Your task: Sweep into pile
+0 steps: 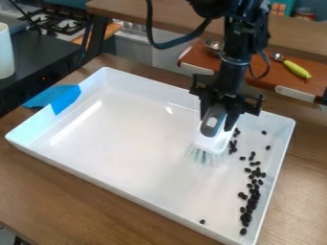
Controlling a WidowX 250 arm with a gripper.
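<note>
While the gripper [218,119] is closed round the brush [214,141], bristles [204,155] down beneath it, best stroke low and slow, nudging dark beans [233,150] beside it toward the cluster [253,203] on its camera side.

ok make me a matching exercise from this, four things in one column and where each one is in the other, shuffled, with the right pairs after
Column 1
1. scrub brush
2. blue tape
3. dark beans
4. spoon with a yellow-green handle

Column 2
A. mostly strung along the picture's right side of the white tray
B. on the reddish-brown board behind the tray
C. held by the gripper, bristles down
D. over the tray's rim, at the picture's left

Right pairs: 1-C, 2-D, 3-A, 4-B
</note>
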